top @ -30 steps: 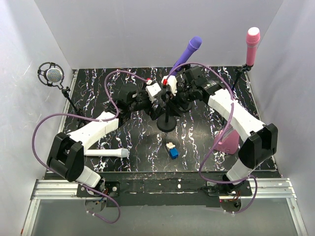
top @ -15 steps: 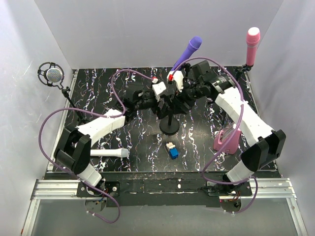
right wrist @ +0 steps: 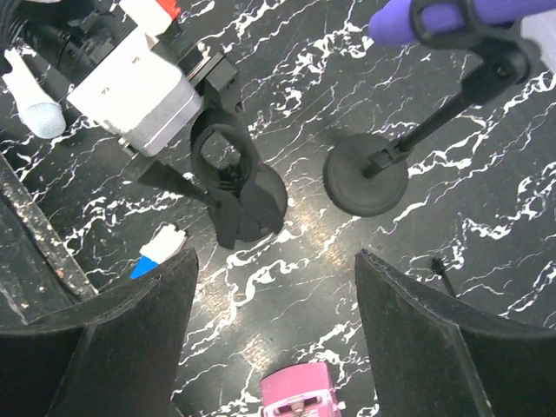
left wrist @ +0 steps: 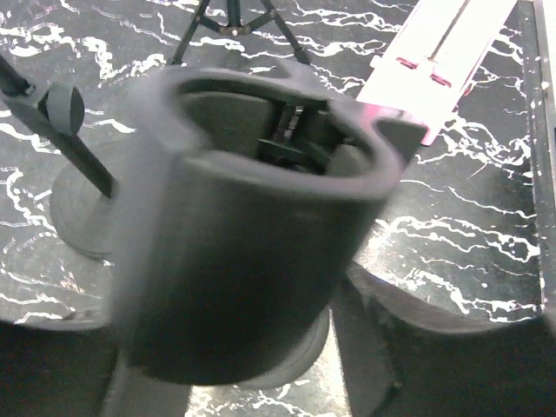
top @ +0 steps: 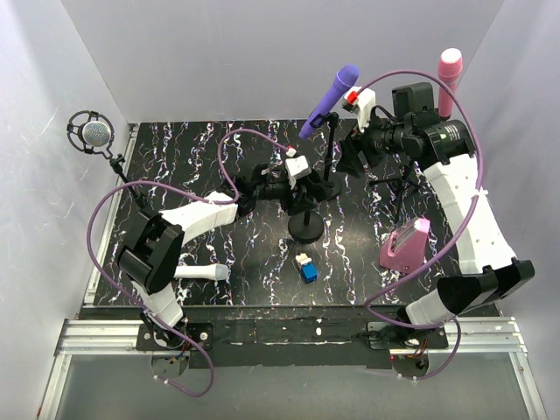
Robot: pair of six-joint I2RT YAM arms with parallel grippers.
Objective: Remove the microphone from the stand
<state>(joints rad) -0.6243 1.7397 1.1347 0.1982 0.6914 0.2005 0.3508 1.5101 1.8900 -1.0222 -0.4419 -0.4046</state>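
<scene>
Across the black marbled table (top: 219, 157), my left gripper (right wrist: 208, 139) straddles an empty stand clip (left wrist: 252, 243), pinching or not I cannot tell, while my right gripper (right wrist: 274, 261) hangs with fingers wide apart near the purple microphone (top: 331, 98), which sits tilted in its stand (right wrist: 365, 178).

Table (top: 175, 166): black marble-look top, white veins, smooth, mild sheen. Purple microphone (top: 331, 101) at 12 o'clock: matt plastic body. Stand (right wrist: 365, 178) under it: matt black. Mesh microphone (top: 94, 133) at 9 o'clock: silvery metal grille. Pink box (top: 404, 245) at 4 o'clock: smooth plastic.
</scene>
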